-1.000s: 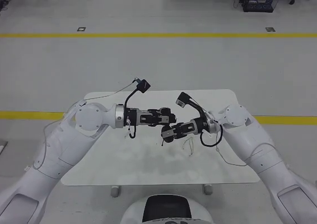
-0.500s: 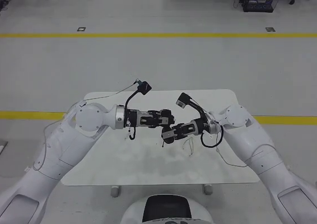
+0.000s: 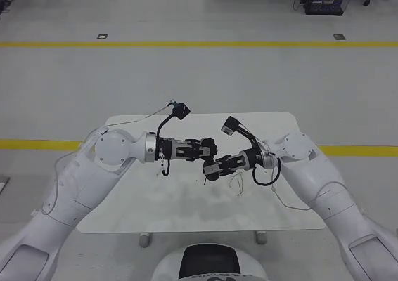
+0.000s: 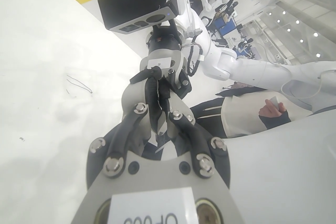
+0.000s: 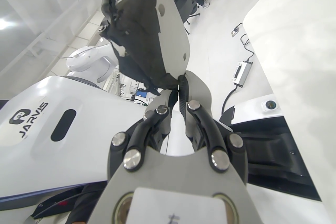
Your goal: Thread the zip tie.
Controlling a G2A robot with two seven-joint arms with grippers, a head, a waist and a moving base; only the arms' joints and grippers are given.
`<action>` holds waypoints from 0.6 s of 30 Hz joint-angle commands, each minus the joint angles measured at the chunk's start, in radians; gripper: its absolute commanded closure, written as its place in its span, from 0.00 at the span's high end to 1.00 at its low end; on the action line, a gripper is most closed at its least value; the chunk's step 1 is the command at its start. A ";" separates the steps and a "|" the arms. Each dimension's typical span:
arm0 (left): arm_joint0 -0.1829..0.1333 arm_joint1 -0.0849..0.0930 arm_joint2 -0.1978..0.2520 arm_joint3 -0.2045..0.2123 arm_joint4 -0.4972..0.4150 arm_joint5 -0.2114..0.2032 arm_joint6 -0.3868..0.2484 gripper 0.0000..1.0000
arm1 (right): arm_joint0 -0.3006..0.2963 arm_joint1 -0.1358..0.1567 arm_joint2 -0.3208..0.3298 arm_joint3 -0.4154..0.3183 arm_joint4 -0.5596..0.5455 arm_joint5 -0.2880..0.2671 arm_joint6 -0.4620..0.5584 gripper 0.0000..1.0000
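**Item:** thin black plastic zip tie.

**Location:** in the air over the middle of the white round-cornered table, where my two grippers meet tip to tip. From above I can make out only a fine dark tail hanging on the near side of the right gripper. The head and slot are too small for me to find.

**Holder one, right gripper:** jaws pressed together. I judge the zip tie is pinched there (the strap itself is lost between the ribbed pads).

**Holder two, left gripper:** jaws drawn together as well, tips right against the right gripper's. I cannot tell whether they pinch the other end of the tie.

**Handling, my judgement:** very light, springy and slick. It should bend readily along its length, resist twisting, and flick away if let go. It is best taken close to the tail tip on one side and just behind the head on the other. That keeps the free length short and stiff enough to aim at the slot.

**Also on the table:** a few loose thin dark strands right of centre, apart from both grippers.
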 commanded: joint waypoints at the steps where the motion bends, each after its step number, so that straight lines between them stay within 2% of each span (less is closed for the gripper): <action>1: 0.000 0.000 -0.001 0.000 0.003 0.000 0.000 0.00 | -0.001 0.000 0.001 -0.001 0.002 0.000 0.001 0.00; 18: 0.016 0.003 -0.013 -0.011 0.004 0.000 0.019 0.00 | -0.018 0.004 0.014 -0.016 0.005 0.000 0.007 0.00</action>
